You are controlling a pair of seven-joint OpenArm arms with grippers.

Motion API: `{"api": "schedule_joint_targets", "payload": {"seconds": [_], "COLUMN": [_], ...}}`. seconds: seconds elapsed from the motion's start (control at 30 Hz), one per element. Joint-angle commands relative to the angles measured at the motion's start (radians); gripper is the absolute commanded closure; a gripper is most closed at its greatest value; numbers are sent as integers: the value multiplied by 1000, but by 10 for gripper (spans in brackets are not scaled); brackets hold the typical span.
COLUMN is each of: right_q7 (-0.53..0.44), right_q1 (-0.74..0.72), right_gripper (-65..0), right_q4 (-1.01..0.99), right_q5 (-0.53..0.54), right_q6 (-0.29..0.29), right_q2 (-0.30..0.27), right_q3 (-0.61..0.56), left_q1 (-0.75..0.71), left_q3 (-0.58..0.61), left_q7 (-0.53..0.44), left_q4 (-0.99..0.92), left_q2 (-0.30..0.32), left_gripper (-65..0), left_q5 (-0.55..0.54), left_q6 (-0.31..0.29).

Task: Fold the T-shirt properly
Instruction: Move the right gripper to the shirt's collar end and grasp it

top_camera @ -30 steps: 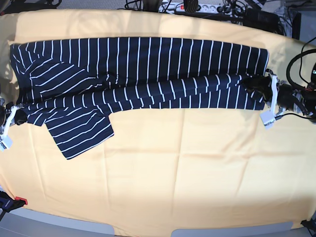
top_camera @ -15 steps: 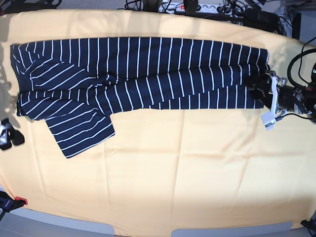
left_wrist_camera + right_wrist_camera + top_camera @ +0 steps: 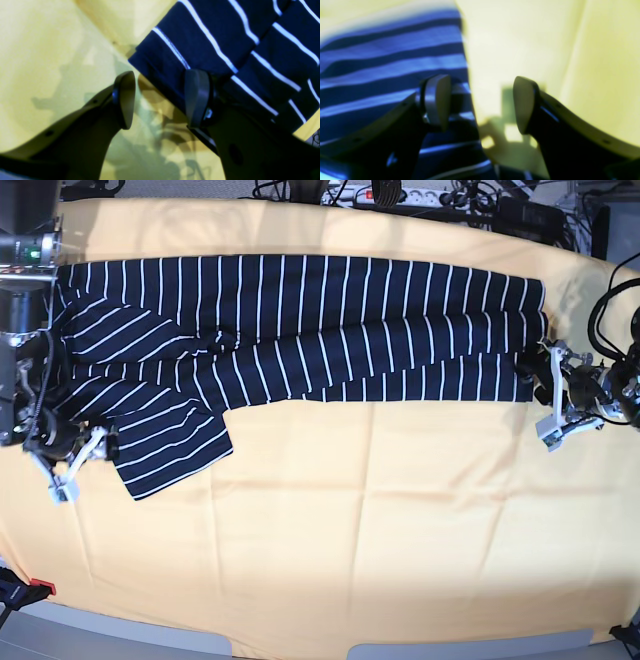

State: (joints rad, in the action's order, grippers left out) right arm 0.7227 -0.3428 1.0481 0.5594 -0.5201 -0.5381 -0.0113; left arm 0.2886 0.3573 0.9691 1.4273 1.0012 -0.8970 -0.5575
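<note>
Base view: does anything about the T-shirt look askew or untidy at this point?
Yes. The T-shirt lies as a long folded band on the yellow cloth, but one sleeve sticks out at an angle below the band's lower edge at the base view's left. The folded edge there is rumpled rather than straight.

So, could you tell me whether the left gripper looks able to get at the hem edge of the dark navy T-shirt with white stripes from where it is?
Probably yes: the left gripper is open at the T-shirt's edge, with nothing between them.
</note>
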Motion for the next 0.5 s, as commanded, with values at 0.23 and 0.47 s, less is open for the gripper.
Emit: {"api": "schedule_joint_targets", "payload": {"seconds": [0.23, 0.47], "right_q7": [18, 76], "right_q1": [-31, -61], "right_gripper": [-408, -61], "right_q4": [-30, -18], "right_q5": [70, 110], "right_q6": [-104, -178], "right_q2": [89, 102], "right_q3": [5, 5], "left_q1": [19, 19], "left_q3": [-14, -14], "left_q7": [-50, -53], "left_q4": [-70, -81], "left_q2": [7, -10], "left_gripper": [-325, -325], "left_q5": [0, -3], "left_q6": [5, 0]}}
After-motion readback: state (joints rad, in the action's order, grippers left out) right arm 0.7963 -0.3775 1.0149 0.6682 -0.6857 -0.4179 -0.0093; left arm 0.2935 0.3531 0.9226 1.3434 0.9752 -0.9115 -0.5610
